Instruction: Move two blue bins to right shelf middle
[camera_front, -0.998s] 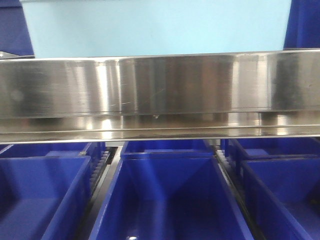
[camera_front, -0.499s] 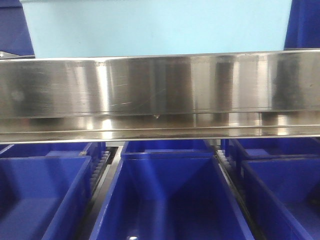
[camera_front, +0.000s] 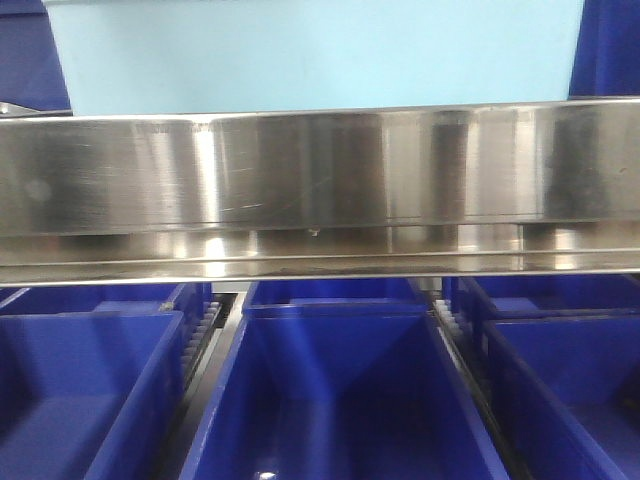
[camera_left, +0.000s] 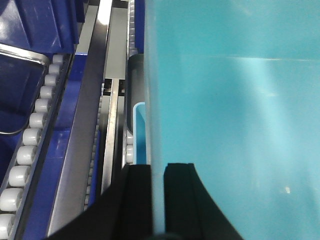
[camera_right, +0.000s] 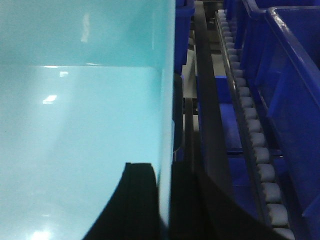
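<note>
Both jaws pinch bin (camera_left: 225, 100) walls.

- A pale aqua-blue bin (camera_front: 310, 55) fills the top, its base hidden behind the steel shelf rail (camera_front: 320, 175).
- Below the rail, three royal-blue bins sit side by side: left (camera_front: 80, 390), middle (camera_front: 335, 400), right (camera_front: 570, 390).
- Roller tracks (camera_front: 205, 335) run between them.

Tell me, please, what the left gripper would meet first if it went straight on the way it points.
The pale blue bin itself: the left gripper straddles its wall, which runs on ahead between the fingers. Outside the wall, a pale blue lip lies just ahead, though depth is unclear.
</note>
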